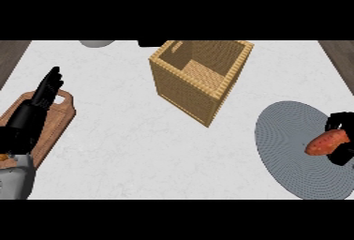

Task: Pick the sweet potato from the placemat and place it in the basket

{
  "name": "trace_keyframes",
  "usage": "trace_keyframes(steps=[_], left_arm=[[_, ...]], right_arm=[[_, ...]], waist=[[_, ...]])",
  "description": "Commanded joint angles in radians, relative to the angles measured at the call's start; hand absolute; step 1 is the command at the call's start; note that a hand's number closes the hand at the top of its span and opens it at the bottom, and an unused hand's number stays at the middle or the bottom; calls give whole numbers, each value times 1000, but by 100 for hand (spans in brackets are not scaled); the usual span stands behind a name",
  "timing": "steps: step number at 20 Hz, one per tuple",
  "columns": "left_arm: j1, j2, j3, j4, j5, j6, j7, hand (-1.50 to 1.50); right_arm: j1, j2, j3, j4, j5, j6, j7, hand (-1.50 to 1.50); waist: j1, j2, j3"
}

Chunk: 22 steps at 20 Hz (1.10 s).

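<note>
My right hand (342,140) is curled round the sweet potato (328,142) on the grey placemat (290,140) at four o'clock. I should lift straight up, then carry it toward eleven o'clock, high enough to clear the rim of the basket (190,91). My left hand (47,89) rests open at nine o'clock.

L robot hand (47,89) flat; R robot hand (342,140) curled, gripping.

Basket (197,79) toward the back of the counter (138,140), near the middle. Placemat (290,159) to the front right of it, well apart, running off the right edge. Sweet potato (327,142) on the placemat's right part — right hand (343,152) curled round it at the view's edge. Cutting board (48,126) at the far left; left hand (45,91) above it, fingers straight. Rounded object (97,43) at the back edge, left of the basket — mostly cut off.
</note>
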<state>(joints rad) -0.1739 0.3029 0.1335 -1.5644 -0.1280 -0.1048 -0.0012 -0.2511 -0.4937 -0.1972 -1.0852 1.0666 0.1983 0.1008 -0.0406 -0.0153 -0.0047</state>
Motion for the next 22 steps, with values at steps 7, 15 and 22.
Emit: trace_keyframes(steps=[7,15,22], left_arm=[[-5,0,2,-7,3,-5,24,0],[24,-29,-30,-72,1,-8,29,0],[-11,-43,-43,-14,-29,2,-3,0]], right_arm=[[-117,207,-153,-458,-177,-214,218,150],[-294,197,-103,-848,-278,22,484,150],[-687,203,-35,-727,-348,176,740,150]], waist=[[1,-8,3],[32,4,3],[50,11,3]])
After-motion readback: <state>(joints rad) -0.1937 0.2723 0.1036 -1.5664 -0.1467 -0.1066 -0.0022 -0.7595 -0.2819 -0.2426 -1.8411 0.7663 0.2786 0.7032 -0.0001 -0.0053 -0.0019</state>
